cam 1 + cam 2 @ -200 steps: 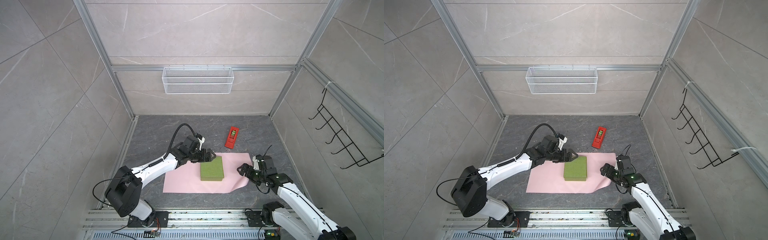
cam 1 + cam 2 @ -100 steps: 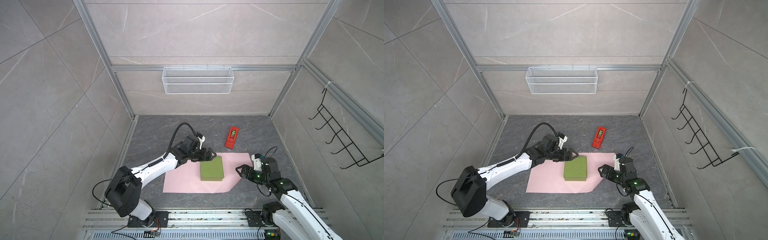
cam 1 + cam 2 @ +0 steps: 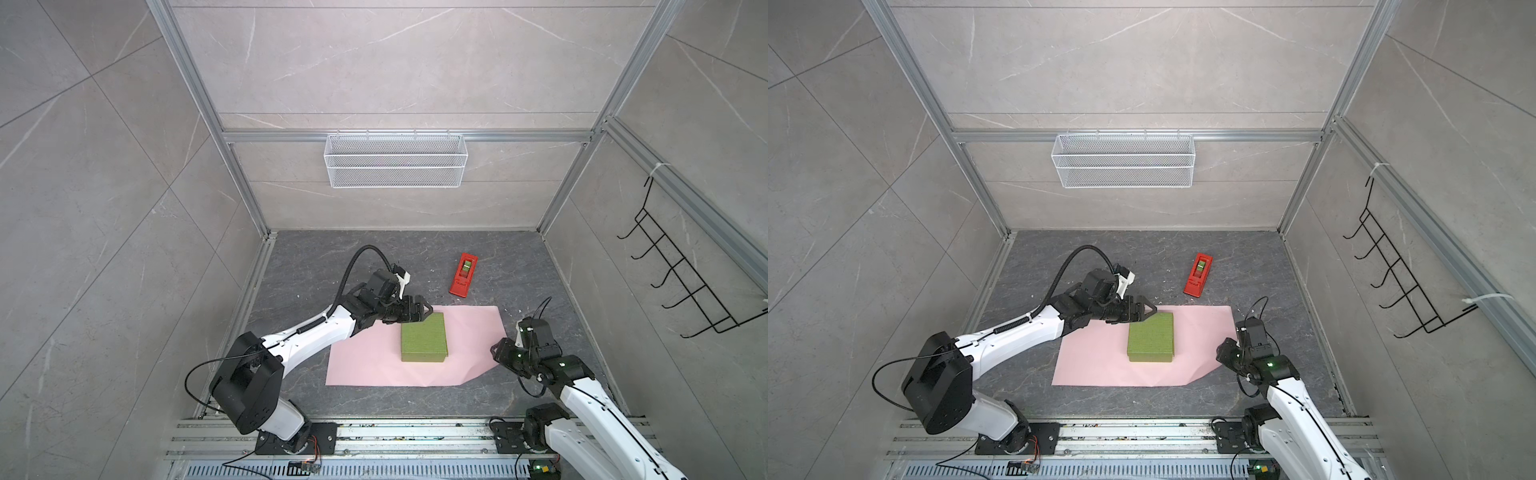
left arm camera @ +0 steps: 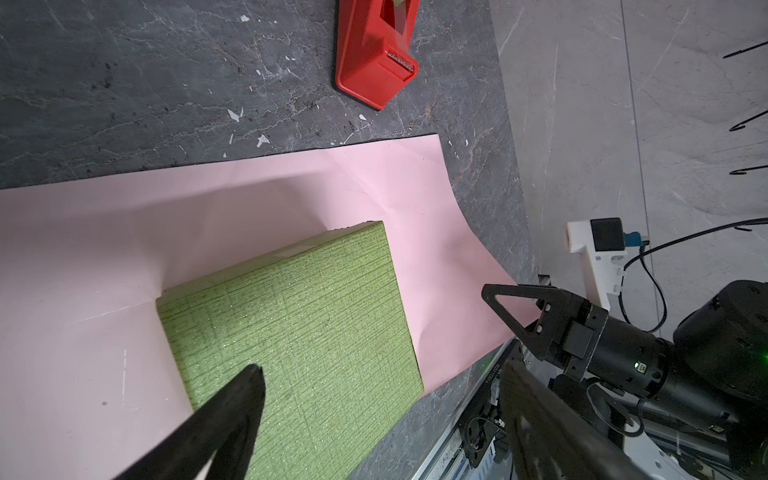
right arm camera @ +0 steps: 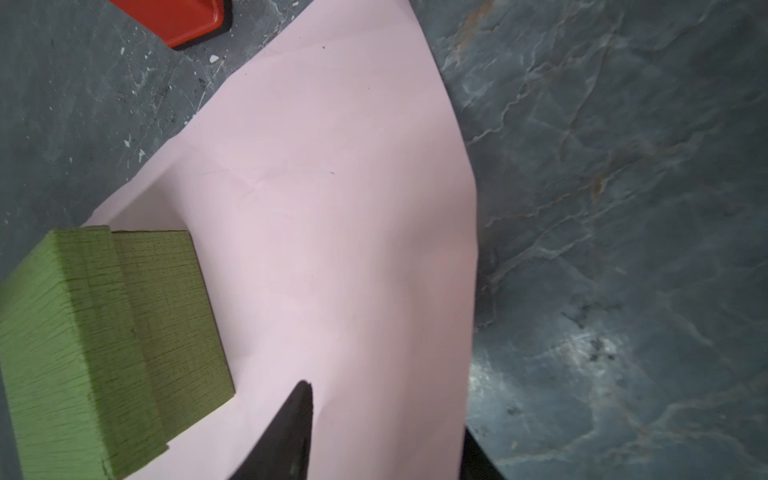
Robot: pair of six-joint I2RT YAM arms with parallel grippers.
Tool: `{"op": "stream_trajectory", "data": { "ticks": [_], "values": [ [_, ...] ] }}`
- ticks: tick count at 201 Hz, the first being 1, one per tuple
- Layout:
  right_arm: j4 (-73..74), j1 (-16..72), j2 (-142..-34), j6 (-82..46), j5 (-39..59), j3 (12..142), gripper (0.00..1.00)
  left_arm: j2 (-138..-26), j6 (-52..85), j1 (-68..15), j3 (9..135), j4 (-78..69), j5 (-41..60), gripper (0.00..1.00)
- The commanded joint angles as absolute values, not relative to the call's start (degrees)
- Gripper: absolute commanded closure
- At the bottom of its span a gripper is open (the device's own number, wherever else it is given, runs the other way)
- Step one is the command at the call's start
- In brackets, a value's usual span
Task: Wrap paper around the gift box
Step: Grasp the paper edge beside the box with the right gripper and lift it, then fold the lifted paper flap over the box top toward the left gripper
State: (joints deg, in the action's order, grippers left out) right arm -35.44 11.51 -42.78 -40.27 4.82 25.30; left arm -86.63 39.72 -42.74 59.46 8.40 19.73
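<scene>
The paper (image 3: 374,365), pink side up, lies spread flat on the dark floor as the wrap base. The gift box (image 3: 424,343) sits on it at approx mid-sheet, so there's spare sheet on every side to fold up. The red tape dispenser (image 3: 463,276) stands off the paper, beyond its far edge & apart from the box, prob. parked there for sealing later. The left gripper (image 3: 424,313) is released, jaws spread wide, at the box's far-left corner. Contact is unclear, but I'd guess it's there to steady the box while the sheet gets pulled. The right gripper (image 3: 496,355) meets the paper's right edge, which curls up off the floor there. In the right wrist view one finger is over the sheet & one under, likely to bring that flap over the box. Can't tell whether they actually pinch it. Count: 1 paper, 1 box, 1 dispenser, 2 grippers.
</scene>
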Motion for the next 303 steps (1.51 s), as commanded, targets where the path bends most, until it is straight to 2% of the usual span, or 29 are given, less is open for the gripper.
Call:
{"op": "stream_trajectory", "data": {
  "ticks": [1,30,75,151,267,303],
  "values": [
    [-38.63,11.29,-42.93,-41.28,1.05,27.11,0.64,-86.04,39.9,-42.61,61.54,8.38,20.49,0.1],
    [-39.1,11.25,-43.29,-40.86,-0.62,27.86,0.8,-85.65,40.21,-42.57,61.27,8.53,20.13,0.1],
    [-33.18,11.33,-41.95,-36.42,6.0,28.19,0.93,-85.08,41.45,-42.58,61.57,9.75,18.38,0.1],
    [-26.26,16.0,-40.34,-31.02,13.53,31.66,0.96,-85.37,47.29,-42.57,64.3,11.69,20.42,0.11],
    [-18.35,41.96,-48.16,-33.02,1.17,34.87,0.97,-94.55,57.71,-43.08,67.85,5.01,28.45,0.13],
    [-14.65,48.71,-52.6,-34.86,-3.04,35.08,0.97,-97.63,59.44,-44.03,68.11,3.23,29.89,0.25]
  ]
}}
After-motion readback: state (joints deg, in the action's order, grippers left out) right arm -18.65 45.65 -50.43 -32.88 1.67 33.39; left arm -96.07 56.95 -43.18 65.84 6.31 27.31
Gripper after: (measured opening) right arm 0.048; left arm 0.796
